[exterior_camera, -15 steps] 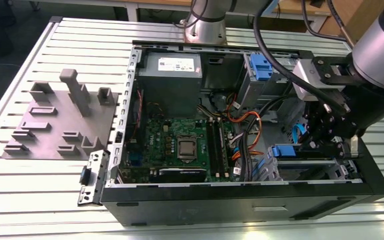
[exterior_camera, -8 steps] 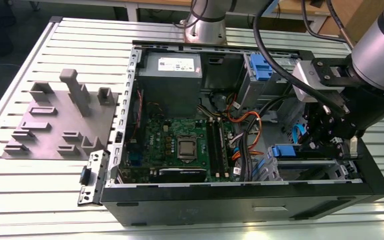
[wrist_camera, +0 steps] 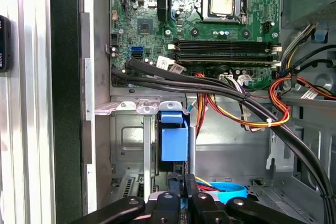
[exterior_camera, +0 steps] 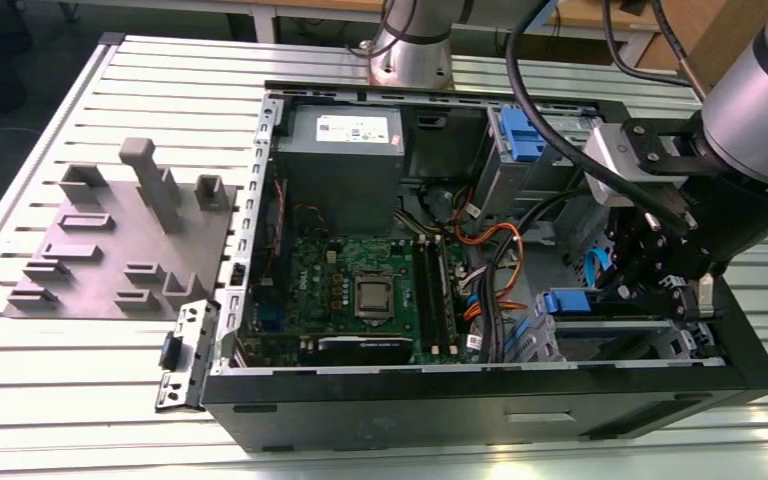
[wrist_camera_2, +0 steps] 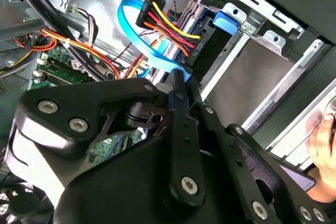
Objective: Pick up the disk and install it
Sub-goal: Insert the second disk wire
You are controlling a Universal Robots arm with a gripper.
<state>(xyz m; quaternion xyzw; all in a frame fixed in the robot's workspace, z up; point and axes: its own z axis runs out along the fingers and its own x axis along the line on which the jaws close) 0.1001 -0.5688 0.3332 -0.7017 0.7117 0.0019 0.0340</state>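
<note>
Our fingers [wrist_camera: 184, 195] press together, pinching the edge of the disk [wrist_camera: 174, 142], a flat drive in a bright blue plastic carrier frame standing on edge in the silver metal drive cage [wrist_camera: 131, 140]. We judge it best to keep the carrier square to the slot and clear of the red, yellow and orange power wires [wrist_camera_2: 168, 22]. The open black computer case [exterior_camera: 491, 400] on the slatted metal tabletop [exterior_camera: 77, 380] holds the green motherboard [exterior_camera: 357, 290].
</note>
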